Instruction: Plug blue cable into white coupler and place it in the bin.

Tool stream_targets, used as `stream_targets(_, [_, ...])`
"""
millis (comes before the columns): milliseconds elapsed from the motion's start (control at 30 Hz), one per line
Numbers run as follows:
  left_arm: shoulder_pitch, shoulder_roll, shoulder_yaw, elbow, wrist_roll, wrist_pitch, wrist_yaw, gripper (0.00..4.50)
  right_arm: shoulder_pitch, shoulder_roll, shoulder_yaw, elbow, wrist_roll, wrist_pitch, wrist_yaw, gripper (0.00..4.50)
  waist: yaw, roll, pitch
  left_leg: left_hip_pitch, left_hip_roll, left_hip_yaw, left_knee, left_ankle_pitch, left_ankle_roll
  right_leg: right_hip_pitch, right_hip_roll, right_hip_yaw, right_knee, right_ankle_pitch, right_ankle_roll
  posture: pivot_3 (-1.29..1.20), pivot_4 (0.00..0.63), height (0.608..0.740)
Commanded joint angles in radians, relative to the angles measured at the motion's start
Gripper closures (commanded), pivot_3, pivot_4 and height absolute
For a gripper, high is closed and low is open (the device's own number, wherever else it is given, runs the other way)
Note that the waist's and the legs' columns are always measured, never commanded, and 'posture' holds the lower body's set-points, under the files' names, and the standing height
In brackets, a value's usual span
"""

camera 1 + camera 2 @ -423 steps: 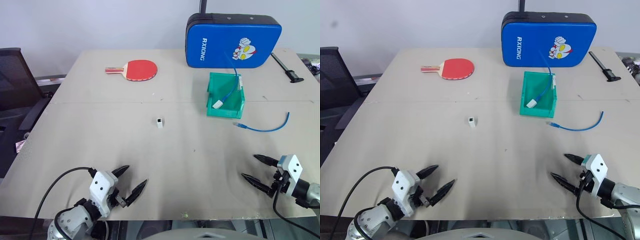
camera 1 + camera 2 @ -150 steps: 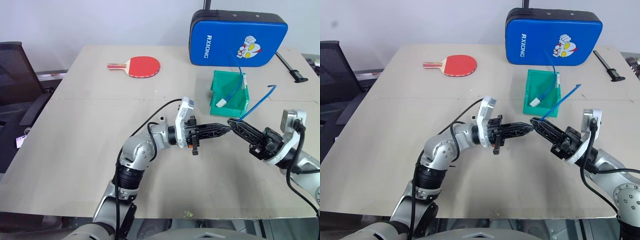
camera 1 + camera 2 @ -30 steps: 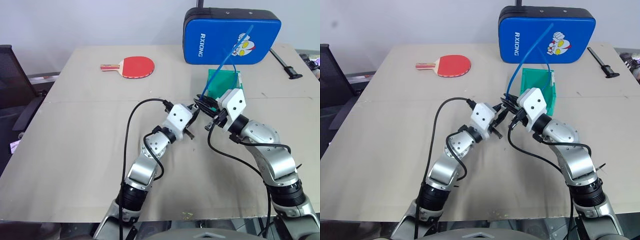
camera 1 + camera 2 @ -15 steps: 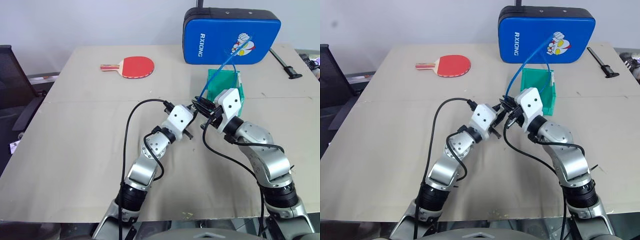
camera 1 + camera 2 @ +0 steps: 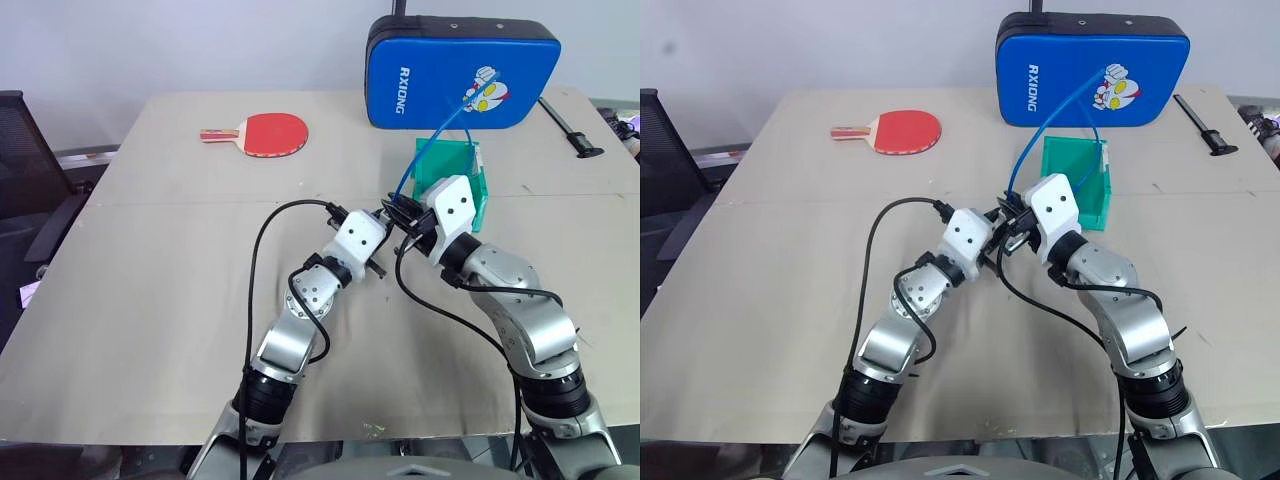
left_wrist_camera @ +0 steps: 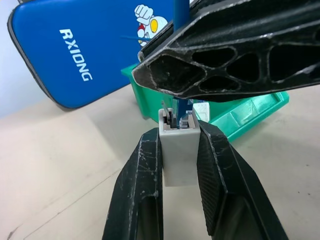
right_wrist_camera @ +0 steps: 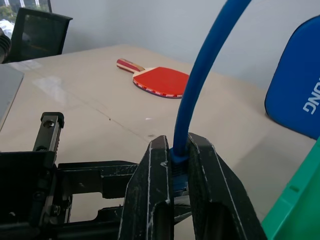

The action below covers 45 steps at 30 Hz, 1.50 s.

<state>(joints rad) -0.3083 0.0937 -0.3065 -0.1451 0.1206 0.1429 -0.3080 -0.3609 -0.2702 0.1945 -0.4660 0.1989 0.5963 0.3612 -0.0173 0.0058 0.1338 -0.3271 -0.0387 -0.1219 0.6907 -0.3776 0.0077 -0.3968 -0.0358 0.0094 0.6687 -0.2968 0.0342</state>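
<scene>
Both arms reach inward, tips meeting above the tabletop (image 5: 150, 300) just before the bin (image 5: 470, 190). The left gripper (image 6: 179, 150) is clenched on the coupler (image 6: 178, 152); the right gripper (image 7: 180, 165) grasps the cable (image 5: 430, 150), plug at the socket. Since a second ago, the right wrist has tilted lower. Whether the plug is seated is hidden.

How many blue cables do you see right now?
2: the blue cable held in the right claw above the table, and another blue cable in the bin.

Beige table (image 5: 150, 280), paddle (image 5: 262, 133), bin (image 5: 478, 190), case (image 5: 462, 70)
</scene>
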Motion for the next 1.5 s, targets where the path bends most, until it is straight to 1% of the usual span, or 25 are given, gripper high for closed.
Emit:
stream_targets(33, [-0.033, -0.032, -0.012, -0.097, -0.022, -0.089, -0.001, 4.12, 0.036, -0.016, 0.048, 0.053, -0.015, 0.085, 0.009, 4.50, 0.000, 0.000, 0.000, 0.000, 0.000, 0.000, 0.000, 0.000, 0.000, 0.000, 0.000, 0.000, 0.000, 0.000, 0.000, 0.00, 0.150, 0.740])
stream_targets(367, [-0.034, -0.035, -0.019, -0.092, -0.032, -0.096, -0.024, 4.12, 0.023, -0.007, 0.092, 0.103, -0.020, 0.142, 0.026, 4.50, 0.000, 0.000, 0.000, 0.000, 0.000, 0.000, 0.000, 0.000, 0.000, 0.000, 0.000, 0.000, 0.001, 0.000, 0.000, 0.00, 0.150, 0.740])
stream_targets(500, [-0.030, -0.040, -0.017, -0.089, -0.035, -0.098, -0.022, 4.12, 0.036, 0.008, 0.097, 0.137, -0.024, 0.134, 0.026, 4.50, 0.000, 0.000, 0.000, 0.000, 0.000, 0.000, 0.000, 0.000, 0.000, 0.000, 0.000, 0.000, 0.001, 0.000, 0.000, 0.00, 0.150, 0.740])
stream_targets(633, [-0.017, -0.038, 0.001, -0.075, -0.039, -0.072, -0.015, 4.12, 0.032, 0.059, 0.006, 0.107, 0.029, 0.054, 0.025, 4.50, 0.000, 0.000, 0.000, 0.000, 0.000, 0.000, 0.000, 0.000, 0.000, 0.000, 0.000, 0.000, 0.001, 0.000, 0.000, 0.00, 0.150, 0.740])
stream_targets(700, [-0.010, -0.035, 0.007, -0.061, -0.042, -0.074, -0.017, 4.12, 0.029, 0.061, -0.030, 0.088, 0.058, 0.000, 0.060, 4.50, -0.001, 0.000, 0.000, 0.000, -0.001, 0.000, 0.001, 0.000, 0.000, -0.001, 0.000, 0.000, 0.001, 0.000, 0.000, 0.00, 0.150, 0.740])
stream_targets(733, [-0.009, -0.036, 0.013, -0.054, -0.042, -0.074, -0.014, 4.12, 0.030, 0.051, -0.052, 0.075, 0.078, 0.003, 0.075, 4.50, 0.000, 0.000, 0.000, 0.000, -0.001, 0.000, 0.001, 0.000, 0.000, -0.001, 0.000, 0.000, 0.001, 0.000, 0.000, 0.00, 0.150, 0.740])
stream_targets(767, [-0.009, -0.040, 0.023, -0.047, -0.046, -0.070, -0.008, 4.12, 0.034, 0.040, -0.070, 0.064, 0.096, -0.002, 0.091, 3.67, 0.000, 0.000, 0.000, 0.000, -0.001, -0.001, 0.001, 0.000, 0.000, -0.001, -0.001, 0.000, 0.001, 0.000, 0.000, 0.00, 0.150, 0.740])
stream_targets(800, [-0.012, -0.042, 0.034, -0.038, -0.050, -0.068, -0.003, 4.12, 0.040, 0.028, -0.091, 0.051, 0.116, -0.002, 0.107, 3.37, 0.001, 0.000, 0.000, 0.000, -0.001, -0.001, 0.001, 0.000, 0.000, 0.000, -0.001, 0.000, 0.001, 0.000, 0.000, 0.00, 0.150, 0.740])
stream_targets(833, [-0.017, -0.041, 0.043, -0.028, -0.049, -0.069, 0.001, 4.12, 0.045, 0.016, -0.109, 0.041, 0.133, -0.003, 0.119, 2.77, 0.000, 0.000, 0.000, 0.000, -0.001, -0.001, 0.001, 0.000, 0.000, 0.000, -0.001, 0.000, 0.001, 0.000, 0.000, 0.00, 0.150, 0.740])
stream_targets(867, [-0.023, -0.039, 0.050, -0.017, -0.050, -0.073, 0.002, 4.12, 0.050, 0.004, -0.129, 0.035, 0.147, -0.013, 0.132, 2.50, 0.000, 0.000, 0.000, 0.000, -0.001, -0.001, 0.001, 0.000, 0.000, 0.000, -0.001, 0.001, 0.002, 0.000, 0.000, 0.00, 0.150, 0.740])
stream_targets(900, [-0.027, -0.037, 0.053, -0.010, -0.051, -0.077, 0.000, 4.12, 0.053, -0.006, -0.144, 0.031, 0.159, -0.018, 0.140, 1.98, 0.000, 0.000, 0.000, 0.000, -0.001, -0.001, 0.001, 0.000, 0.000, 0.000, -0.001, 0.001, 0.002, 0.000, 0.000, 0.00, 0.150, 0.740])
stream_targets(967, [-0.034, -0.033, 0.052, -0.002, -0.051, -0.089, -0.007, 4.12, 0.054, -0.023, -0.159, 0.030, 0.163, -0.039, 0.146, 1.10, 0.000, 0.000, 0.000, 0.000, -0.001, -0.001, 0.001, 0.000, 0.000, 0.000, -0.001, 0.000, 0.002, 0.000, 0.000, 0.00, 0.150, 0.740])
stream_targets(1000, [-0.035, -0.034, 0.050, -0.001, -0.053, -0.093, -0.012, 4.12, 0.051, -0.026, -0.164, 0.032, 0.161, -0.045, 0.139, 0.77, 0.000, 0.000, 0.000, 0.000, -0.001, -0.001, 0.001, 0.000, 0.000, 0.000, -0.001, 0.001, 0.002, 0.000, 0.000, 0.00, 0.150, 0.740])
stream_targets(1033, [-0.035, -0.035, 0.047, 0.000, -0.054, -0.098, -0.016, 4.12, 0.048, -0.026, -0.167, 0.033, 0.163, -0.046, 0.134, 0.20, 0.000, 0.000, 0.000, 0.000, -0.001, -0.001, 0.001, 0.000, 0.000, 0.000, -0.001, 0.001, 0.002, 0.000, 0.000, 0.00, 0.150, 0.740])
stream_targets(1067, [-0.034, -0.036, 0.043, -0.001, -0.055, -0.102, -0.020, 4.12, 0.045, -0.024, -0.168, 0.031, 0.169, -0.042, 0.131, 0.05, 0.000, 0.000, 0.000, 0.000, -0.001, -0.001, 0.001, 0.000, 0.000, -0.001, -0.001, 0.001, 0.003, 0.000, 0.000, 0.00, 0.150, 0.740])
stream_targets(1200, [-0.030, -0.041, 0.027, -0.002, -0.059, -0.111, -0.028, 4.12, 0.031, 0.001, -0.161, 0.022, 0.197, -0.022, 0.120, 0.05, 0.000, 0.000, 0.000, 0.000, -0.001, -0.001, 0.001, 0.000, 0.000, -0.001, -0.001, 0.001, 0.003, 0.000, 0.000, 0.00, 0.150, 0.740])
stream_targets(1300, [-0.028, -0.043, 0.021, -0.001, -0.068, -0.111, -0.040, 4.12, 0.012, 0.039, -0.167, 0.035, 0.222, -0.019, 0.105, 0.05, 0.000, 0.000, 0.000, 0.000, -0.001, -0.001, 0.002, 0.000, 0.000, -0.001, -0.001, 0.001, 0.003, 0.000, 0.000, 0.00, 0.150, 0.740])
stream_targets(1333, [-0.027, -0.042, 0.019, -0.002, -0.072, -0.111, -0.047, 4.12, 0.005, 0.049, -0.168, 0.041, 0.226, -0.019, 0.101, 0.28, 0.000, 0.000, 0.000, 0.000, -0.001, -0.001, 0.002, 0.000, 0.000, -0.001, -0.001, 0.001, 0.003, 0.000, 0.000, 0.00, 0.150, 0.740])
stream_targets(1433, [-0.025, -0.040, 0.016, -0.007, -0.079, -0.111, -0.060, 4.12, -0.006, 0.055, -0.162, 0.053, 0.225, -0.025, 0.107, 1.23, 0.000, 0.000, 0.000, 0.000, -0.001, -0.001, 0.002, 0.000, 0.000, -0.001, -0.001, 0.001, 0.003, 0.000, 0.000, 0.00, 0.150, 0.740])
stream_targets(1500, [-0.025, -0.038, 0.012, -0.009, -0.089, -0.108, -0.070, 4.12, -0.012, 0.056, -0.156, 0.061, 0.224, -0.030, 0.112, 2.24, 0.000, 0.000, 0.000, 0.000, -0.001, -0.001, 0.002, 0.000, 0.000, -0.001, -0.001, 0.001, 0.003, 0.000, 0.000, 0.00, 0.150, 0.740])
